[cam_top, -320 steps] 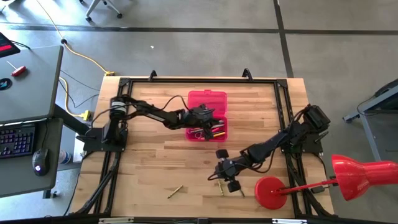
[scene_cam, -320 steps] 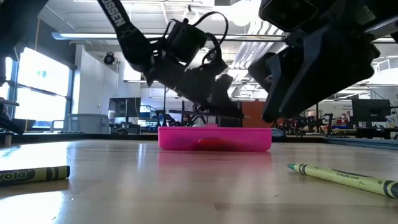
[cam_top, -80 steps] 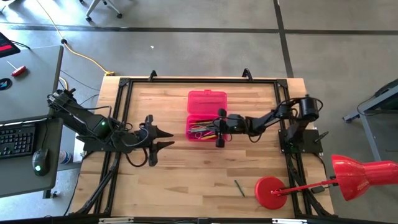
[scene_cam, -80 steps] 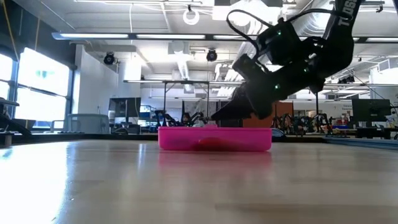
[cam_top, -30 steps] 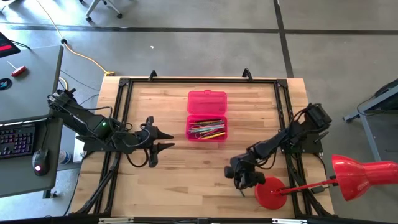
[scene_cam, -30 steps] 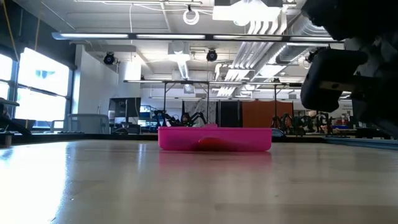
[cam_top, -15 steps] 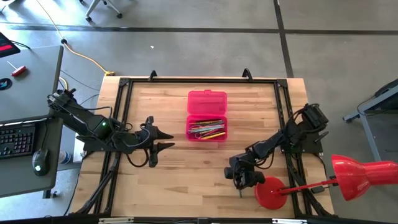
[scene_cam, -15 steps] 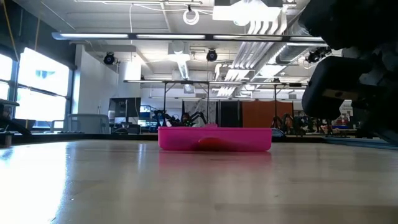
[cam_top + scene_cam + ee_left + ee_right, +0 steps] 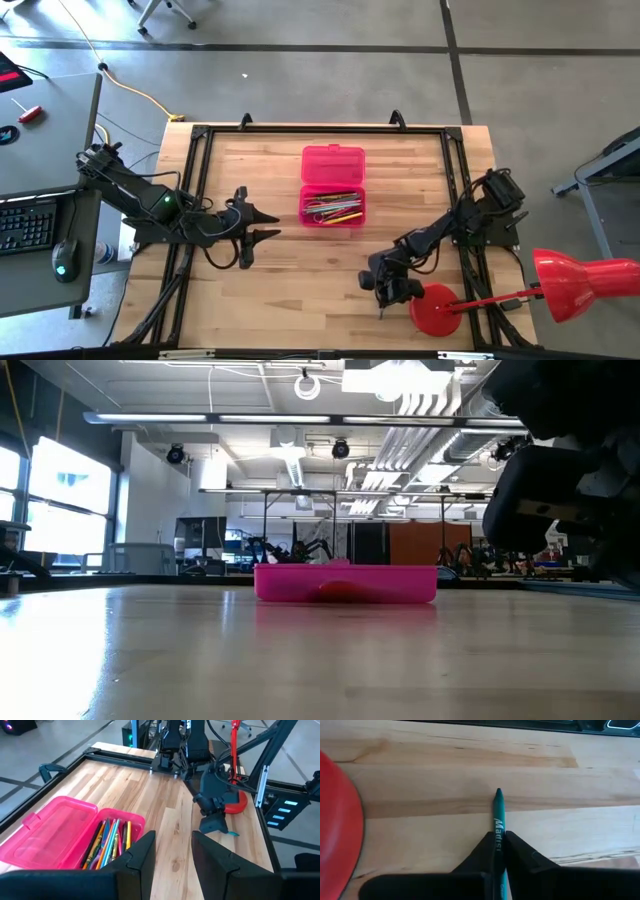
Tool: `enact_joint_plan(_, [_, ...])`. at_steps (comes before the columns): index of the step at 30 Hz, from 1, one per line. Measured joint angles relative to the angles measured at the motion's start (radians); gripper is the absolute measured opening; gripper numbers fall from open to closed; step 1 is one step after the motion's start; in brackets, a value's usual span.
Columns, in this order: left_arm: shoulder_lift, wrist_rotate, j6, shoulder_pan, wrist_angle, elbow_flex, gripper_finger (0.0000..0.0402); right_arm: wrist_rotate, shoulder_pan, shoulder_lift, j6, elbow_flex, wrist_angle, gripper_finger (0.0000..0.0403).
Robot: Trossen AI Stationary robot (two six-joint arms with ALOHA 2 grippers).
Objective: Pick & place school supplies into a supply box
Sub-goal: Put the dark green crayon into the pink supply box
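High view: the supply box [image 9: 333, 187] sits open at mid-table, lid laid flat toward the far edge, pencils and pens [image 9: 334, 207] piled in its tray. Left gripper [image 9: 262, 222] waits off the box's left side, fingers apart, holding nothing. Right gripper [image 9: 385, 300] is low at the near right of the table, just beside the red lamp base [image 9: 433, 310]; a thin green pen [image 9: 380, 314] pokes out from under it.

Low view: pink supply box [image 9: 345, 582] stands on the wood well back. The right arm's dark bulk fills the right edge; its fingers cannot be made out here.

Left wrist view: left gripper [image 9: 172, 852] fingers spread, bare wood between them. Open box [image 9: 60, 832] to one side, coloured pencils [image 9: 107, 842] inside. Farther off, the right gripper [image 9: 215, 822] points down at the table by the lamp base [image 9: 234, 804], green pen tip [image 9: 232, 834] showing beside it.

Right wrist view: right gripper [image 9: 498, 851] fingers clamped on the teal-green pen [image 9: 498, 820], which lies on the table pointing away. Red lamp base [image 9: 337, 825] nearby.
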Motion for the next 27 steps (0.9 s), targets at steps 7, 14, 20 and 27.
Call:
enact_joint_plan(7, [0.0, 0.007, 0.002, 0.0, 0.0, 0.0, 0.0156, 0.152, -0.051, -0.133, 0.029, 0.039, 0.019, 0.0005])
enact_joint_plan(14, [0.0, 0.008, 0.003, 0.0, 0.0, 0.0, 0.0156, 0.46, -0.203, -0.228, 0.088, 0.09, 0.084, 0.0004])
enact_joint_plan(20, [0.0, 0.008, -0.001, 0.0, 0.0, 0.0, 0.0156, 0.541, -0.385, -0.209, 0.455, 0.09, 0.195, 0.0006])
enact_joint_plan(27, [0.0, 0.01, -0.001, 0.0, 0.003, 0.0, 0.0156, 0.596, -0.524, -0.168, 0.688, 0.09, 0.191, 0.001])
